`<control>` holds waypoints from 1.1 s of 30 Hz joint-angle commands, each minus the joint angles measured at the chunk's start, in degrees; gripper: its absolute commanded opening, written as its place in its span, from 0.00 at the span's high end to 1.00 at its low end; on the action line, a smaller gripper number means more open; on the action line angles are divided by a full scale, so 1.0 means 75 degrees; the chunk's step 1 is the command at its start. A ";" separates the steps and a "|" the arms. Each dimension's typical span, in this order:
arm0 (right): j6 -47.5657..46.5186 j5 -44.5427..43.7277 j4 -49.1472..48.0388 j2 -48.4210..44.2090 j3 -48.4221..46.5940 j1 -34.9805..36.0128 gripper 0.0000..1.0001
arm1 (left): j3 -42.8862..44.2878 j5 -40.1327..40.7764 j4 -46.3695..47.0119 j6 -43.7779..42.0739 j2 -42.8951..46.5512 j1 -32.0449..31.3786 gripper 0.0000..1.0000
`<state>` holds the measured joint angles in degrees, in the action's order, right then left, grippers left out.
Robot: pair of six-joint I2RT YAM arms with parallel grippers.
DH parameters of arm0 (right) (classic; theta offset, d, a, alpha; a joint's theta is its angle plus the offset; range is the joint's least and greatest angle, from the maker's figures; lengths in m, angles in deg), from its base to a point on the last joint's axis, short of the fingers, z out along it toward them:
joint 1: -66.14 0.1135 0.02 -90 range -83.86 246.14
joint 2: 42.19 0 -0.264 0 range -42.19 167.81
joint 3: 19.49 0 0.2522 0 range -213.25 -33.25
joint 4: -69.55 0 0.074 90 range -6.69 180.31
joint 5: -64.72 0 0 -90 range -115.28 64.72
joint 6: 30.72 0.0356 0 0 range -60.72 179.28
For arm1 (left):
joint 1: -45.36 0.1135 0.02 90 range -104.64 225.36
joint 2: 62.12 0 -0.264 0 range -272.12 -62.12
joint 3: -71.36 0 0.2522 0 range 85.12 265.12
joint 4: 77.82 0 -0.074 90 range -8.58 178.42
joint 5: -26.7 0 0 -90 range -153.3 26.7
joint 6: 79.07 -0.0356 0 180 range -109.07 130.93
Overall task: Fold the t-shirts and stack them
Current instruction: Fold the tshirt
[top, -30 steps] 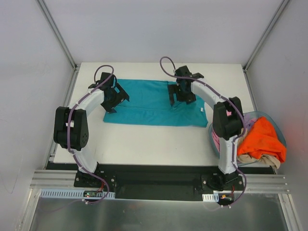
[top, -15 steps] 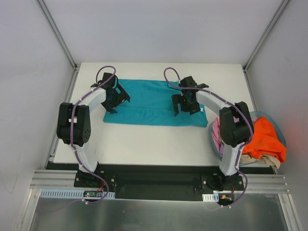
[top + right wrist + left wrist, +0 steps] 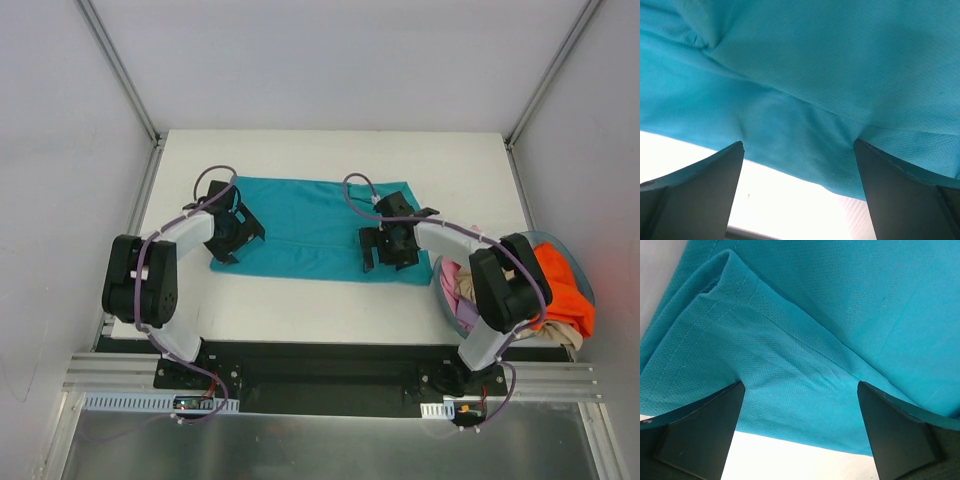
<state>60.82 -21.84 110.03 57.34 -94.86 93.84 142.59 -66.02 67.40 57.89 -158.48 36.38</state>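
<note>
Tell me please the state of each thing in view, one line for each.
teal t-shirt, folded, lying flat on the table
left gripper, open, over the teal t-shirt's near edge, left end
right gripper, open, over the near edge, right end
orange t-shirt, crumpled, not folded, in the basket
basket, filled with crumpled cloth

T-shirt [image 3: 305,225] on table [image 3: 300,150], basket [image 3: 590,290] to its right

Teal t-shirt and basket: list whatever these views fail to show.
- Top view: the right arm covers part of the basket; the orange t-shirt hides whatever lies beneath.
- Top view: the left gripper and right gripper cover stretches of the teal t-shirt's near edge.
- Wrist views: frame edges crop the teal t-shirt's outline.
</note>
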 commanded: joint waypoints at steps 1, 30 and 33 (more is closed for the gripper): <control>0.0544 0.0537 0.0480 -0.0554 0.0994 0.0606 0.03 | -0.1274 0.0199 -0.0421 0.0078 0.0891 -0.0022 0.01; -0.1119 0.0467 0.2319 0.1107 -0.4452 -0.0587 0.03 | 0.3584 0.1371 -0.1792 -0.1514 -0.1011 0.1149 0.07; -0.1190 0.0420 0.2449 0.1612 -0.4805 -0.0728 0.03 | 0.4417 0.1277 -0.1827 -0.1609 -0.1891 0.1335 0.16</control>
<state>54.94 -20.18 124.48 66.43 -126.81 89.80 168.08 -56.56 55.88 49.58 -166.22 45.24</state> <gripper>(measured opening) 0.968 0.888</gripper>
